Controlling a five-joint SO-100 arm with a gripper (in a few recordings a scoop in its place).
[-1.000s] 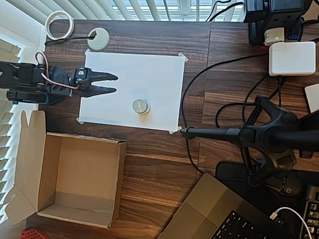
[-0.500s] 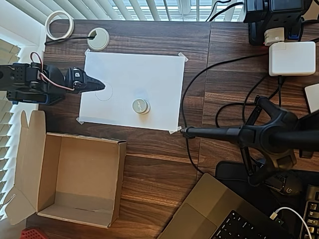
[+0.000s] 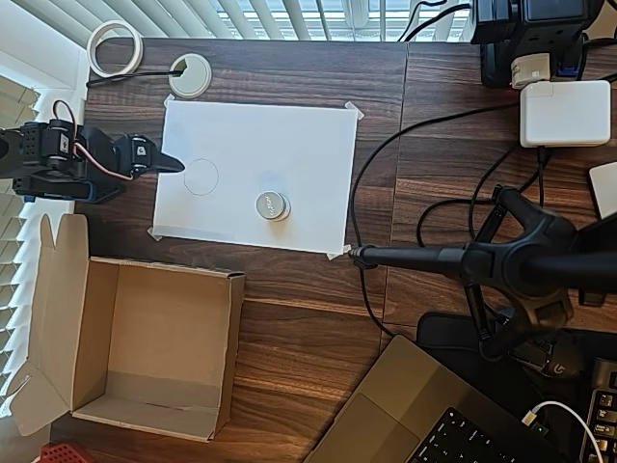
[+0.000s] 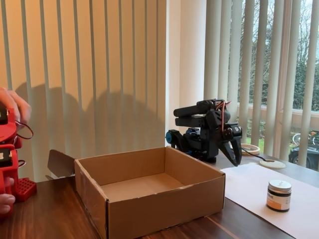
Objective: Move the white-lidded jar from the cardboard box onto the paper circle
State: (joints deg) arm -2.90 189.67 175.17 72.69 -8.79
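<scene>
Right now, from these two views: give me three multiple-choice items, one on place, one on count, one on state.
1. Where does the white-lidded jar stand?
A. inside the cardboard box
B. on the white sheet
C. on bare wood

2. How many things lie inside the cardboard box?
A. none
B. one
C. two

3. How is the gripper?
A. shut on the jar
B. wide open over the box
C. shut, holding nothing

Answers:
1 B: the overhead view shows the jar on the white sheet, to the right of the pencil circle.
2 A: both views show a bare box floor.
3 C: its fingers meet in one point at the sheet's left edge, apart from the jar.
</scene>
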